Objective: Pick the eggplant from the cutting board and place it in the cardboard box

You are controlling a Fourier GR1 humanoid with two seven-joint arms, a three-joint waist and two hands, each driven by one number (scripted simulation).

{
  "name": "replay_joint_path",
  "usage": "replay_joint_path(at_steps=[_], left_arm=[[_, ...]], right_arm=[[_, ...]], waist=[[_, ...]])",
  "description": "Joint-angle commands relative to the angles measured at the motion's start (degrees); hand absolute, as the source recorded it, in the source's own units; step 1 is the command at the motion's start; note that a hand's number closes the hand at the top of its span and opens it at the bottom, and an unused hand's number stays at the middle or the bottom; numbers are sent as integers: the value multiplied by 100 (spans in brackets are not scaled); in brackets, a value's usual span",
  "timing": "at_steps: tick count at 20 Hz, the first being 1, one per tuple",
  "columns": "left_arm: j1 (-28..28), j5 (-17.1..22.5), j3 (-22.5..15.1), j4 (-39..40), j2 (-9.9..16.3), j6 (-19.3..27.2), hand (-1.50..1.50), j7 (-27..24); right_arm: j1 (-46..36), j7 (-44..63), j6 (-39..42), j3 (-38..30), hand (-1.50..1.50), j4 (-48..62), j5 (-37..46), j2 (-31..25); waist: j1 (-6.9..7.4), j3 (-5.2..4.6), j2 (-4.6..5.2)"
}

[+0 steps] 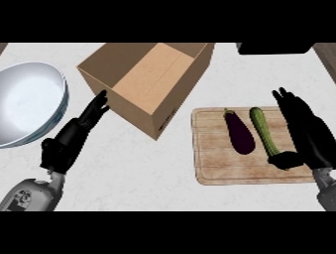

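Nearest the viewer, the black left hand (72, 136) is seen at the lower left over the white speckled table (127, 168), its fingers straight and nothing held. The black right hand (309, 134) is laid along the right edge of the pale wooden cutting board (222, 171), fingers extended and thumb turned inward beside the long green zucchini (263, 130); nothing is grasped by it either.

The dark purple eggplant (238, 131) is found lying on the board, just left of the zucchini and apart from both hands. The pick is therefore judged not yet begun; grasping, lifting, carrying and placing are all left.

Farther back, the open brown cardboard box (127, 64) is set left of the board, its near corner close to the board's upper left edge. Bare table is left between them. A large white bowl (20, 101) is stood at the far left.
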Motion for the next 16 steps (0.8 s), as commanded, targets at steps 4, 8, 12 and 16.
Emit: replay_joint_path(at_steps=[4,8,12,16], left_arm=[[-123,44,68,-2,3,-160,0,-26],[-199,-274,-173,168,-312,91,0,3],[-117,-290,-177,307,-281,-182,0,-334],[-332,-295,4,283,-380,-169,0,-63]], right_arm=[[-511,2757,2052,678,-150,-1899,612,28],[-761,4059,3274,711,-150,-2598,-172,545],[-1396,5213,3888,531,-150,-2527,-694,1339],[-1275,5022,3553,453,-150,-1944,-397,1660]], waist=[[81,23,19],[117,36,56],[238,42,93],[232,55,99]])
